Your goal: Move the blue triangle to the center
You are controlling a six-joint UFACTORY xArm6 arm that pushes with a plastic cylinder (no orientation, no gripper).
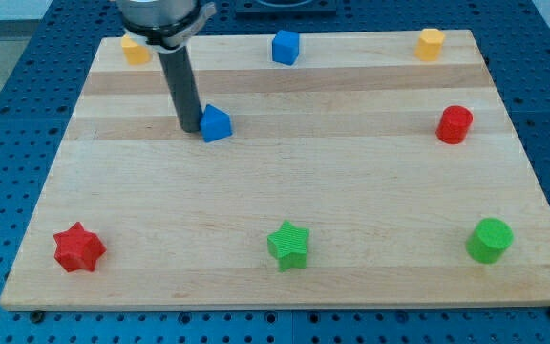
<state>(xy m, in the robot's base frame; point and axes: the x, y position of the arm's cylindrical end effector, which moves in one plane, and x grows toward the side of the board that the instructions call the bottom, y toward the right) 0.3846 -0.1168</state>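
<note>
Contact is what you see at my tip (189, 128): the rod's lower end sits pressed against the blue triangle (216, 124), on the block's 9 o'clock side, with no gap visible between them. No jaws exist on this tool, so you read only a bare rod touching the block. From the board's middle, the blue triangle lies toward 10 o'clock, near but not at the centre. Around the wooden board (285, 182) you find the other blocks well apart from the tip: a yellow block (135, 50) at 11 o'clock, partly hidden behind the arm, a blue cube (285, 46) at 12, an orange block (430, 43) at 1, a red cylinder (454, 124) at 2, a green cylinder (490, 239) at 4, a green star (288, 245) at 6, and a red star (78, 247) at 8.
</note>
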